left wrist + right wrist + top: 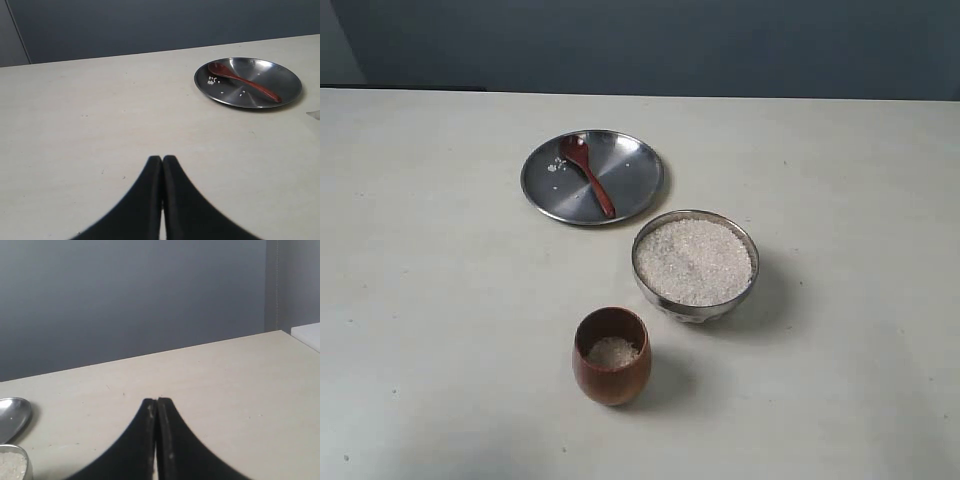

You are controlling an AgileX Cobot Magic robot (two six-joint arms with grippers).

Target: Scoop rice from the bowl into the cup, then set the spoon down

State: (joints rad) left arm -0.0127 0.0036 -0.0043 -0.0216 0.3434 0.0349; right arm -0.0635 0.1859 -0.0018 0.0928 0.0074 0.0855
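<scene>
The steel bowl (695, 264) holds a full heap of white rice (694, 260) at centre right of the table. In front of it stands the brown wooden cup (611, 356) with a little rice inside. The dark wooden spoon (587, 174) lies on the flat steel plate (630, 160), also seen as the spoon (243, 81) in the left wrist view. My left gripper (162, 159) is shut and empty, well short of the plate. My right gripper (157, 401) is shut and empty; the bowl's rim (14, 462) shows at the edge. Neither gripper appears in the exterior view.
A few loose grains (556, 164) lie on the plate beside the spoon head. The plate's edge (12, 417) shows in the right wrist view. The pale table (440, 280) runs back to a dark grey wall (650, 45).
</scene>
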